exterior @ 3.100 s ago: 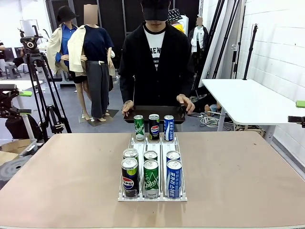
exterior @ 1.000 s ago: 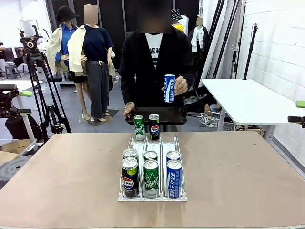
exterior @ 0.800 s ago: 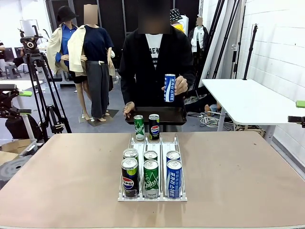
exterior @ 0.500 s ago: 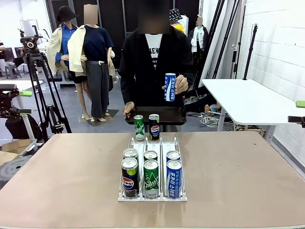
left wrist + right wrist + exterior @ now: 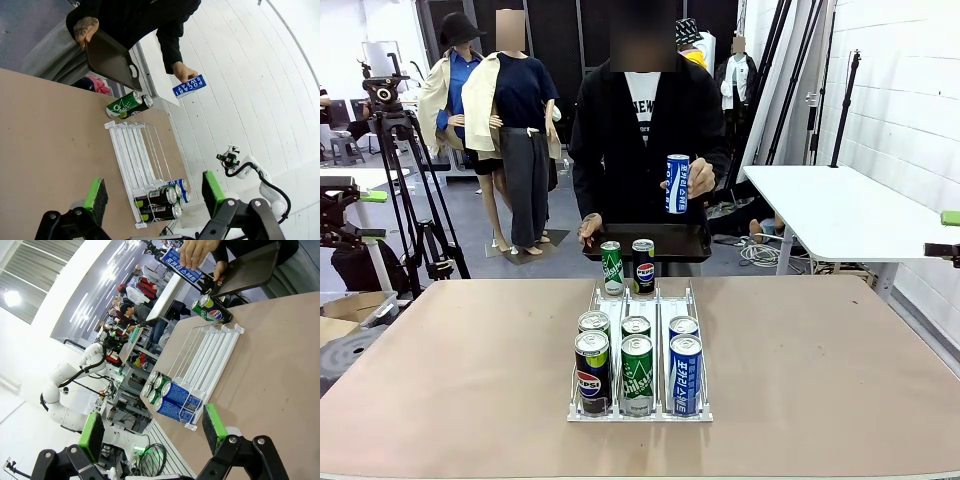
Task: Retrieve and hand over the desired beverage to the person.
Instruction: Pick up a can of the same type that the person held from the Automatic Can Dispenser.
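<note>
The person (image 5: 645, 130) stands at the table's far side and holds a blue can (image 5: 677, 183) up at chest height in one hand. The other hand holds a dark tray (image 5: 650, 242) at the table edge. A green can (image 5: 611, 268) and a black Pepsi can (image 5: 643, 265) stand at the far end of a white wire rack (image 5: 640, 305). At its near end stand a Pepsi can (image 5: 591, 372), a green can (image 5: 637, 375) and a blue can (image 5: 685, 375), with more behind them. My left gripper (image 5: 155, 192) and right gripper (image 5: 152, 427) are open, empty and well clear of the rack.
The brown table (image 5: 450, 370) is bare on both sides of the rack. A camera tripod (image 5: 405, 170) stands beyond the far left corner. A white side table (image 5: 840, 210) stands at the far right.
The person has lifted the blue can from the far end of the rack to chest height. Over the last second it has barely moved. Both grippers stay open.
</note>
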